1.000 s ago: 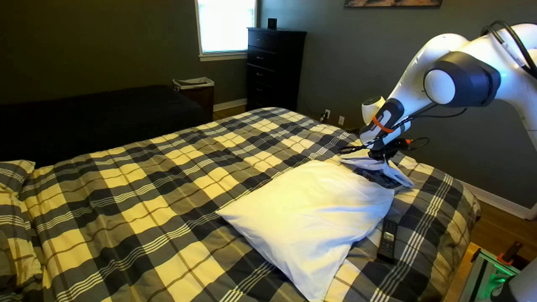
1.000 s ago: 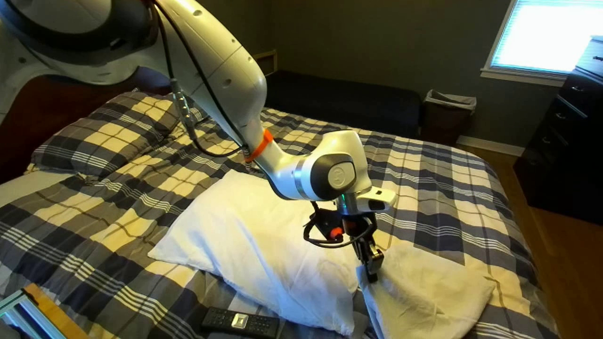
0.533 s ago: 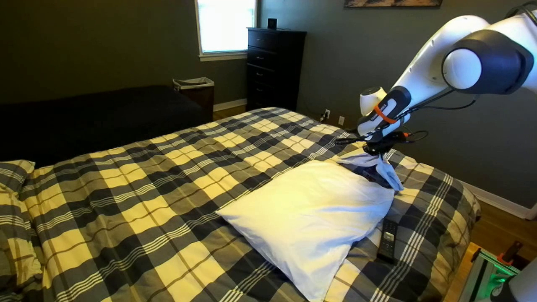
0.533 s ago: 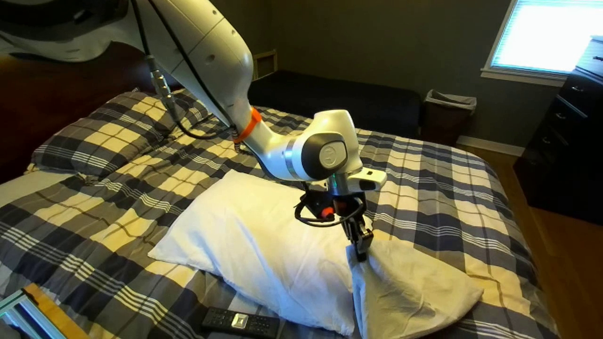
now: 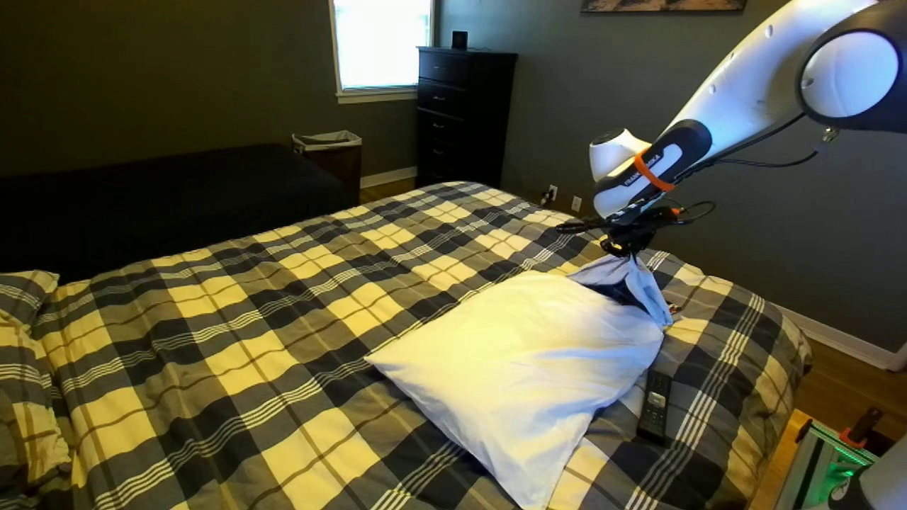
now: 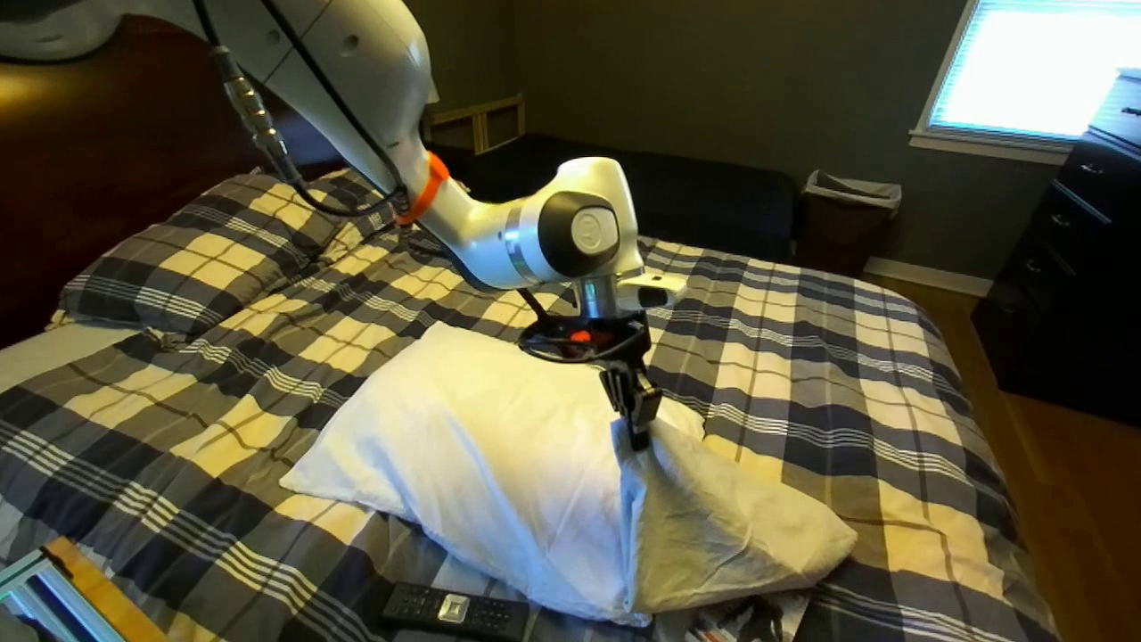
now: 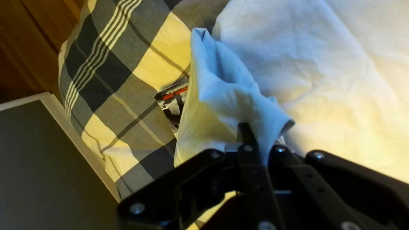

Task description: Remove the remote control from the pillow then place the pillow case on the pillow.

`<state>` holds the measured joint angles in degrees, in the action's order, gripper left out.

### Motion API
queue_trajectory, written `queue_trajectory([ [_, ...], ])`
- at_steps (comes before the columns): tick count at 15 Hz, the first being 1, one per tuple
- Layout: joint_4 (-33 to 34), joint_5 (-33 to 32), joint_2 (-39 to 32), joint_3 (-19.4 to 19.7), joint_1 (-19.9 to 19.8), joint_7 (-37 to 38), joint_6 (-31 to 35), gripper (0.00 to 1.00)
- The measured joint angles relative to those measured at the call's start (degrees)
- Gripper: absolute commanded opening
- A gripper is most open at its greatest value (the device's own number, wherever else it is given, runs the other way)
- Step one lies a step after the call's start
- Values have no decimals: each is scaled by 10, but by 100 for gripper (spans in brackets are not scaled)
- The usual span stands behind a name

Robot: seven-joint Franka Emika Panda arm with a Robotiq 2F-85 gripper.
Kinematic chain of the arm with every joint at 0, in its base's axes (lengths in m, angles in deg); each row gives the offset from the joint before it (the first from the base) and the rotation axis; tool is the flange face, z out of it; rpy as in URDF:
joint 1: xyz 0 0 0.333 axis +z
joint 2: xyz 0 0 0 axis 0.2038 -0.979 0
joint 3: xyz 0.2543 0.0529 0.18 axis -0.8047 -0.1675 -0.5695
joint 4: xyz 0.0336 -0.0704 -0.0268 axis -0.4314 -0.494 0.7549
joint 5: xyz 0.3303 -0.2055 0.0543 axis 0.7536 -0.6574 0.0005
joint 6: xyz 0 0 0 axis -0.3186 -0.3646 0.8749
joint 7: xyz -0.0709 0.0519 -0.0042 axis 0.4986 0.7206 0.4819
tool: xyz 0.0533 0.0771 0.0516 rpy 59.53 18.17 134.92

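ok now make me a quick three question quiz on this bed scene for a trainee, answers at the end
1. True or false: the remote control lies on the plaid bedspread, beside the pillow.

2. Multiple choice: what is the tool gripping?
a) the remote control
b) the pillow case
c) the pillow

3. Short answer: in the wrist view, a printed item is partly hidden by the pillow case. What colour is the lettering near its top edge?

Key: 1. True. 2. b. 3. Red.
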<state>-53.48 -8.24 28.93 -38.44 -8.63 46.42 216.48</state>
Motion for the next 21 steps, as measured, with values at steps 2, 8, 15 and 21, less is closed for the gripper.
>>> queue_trajectory([
  [2,-4,-12,20,-21,5,14,-22,1],
  [8,-4,-15,57,-97,7,52,-87,1],
  [15,-4,-15,81,-168,12,75,-129,1],
  [21,-6,-15,91,-209,28,83,-162,1],
])
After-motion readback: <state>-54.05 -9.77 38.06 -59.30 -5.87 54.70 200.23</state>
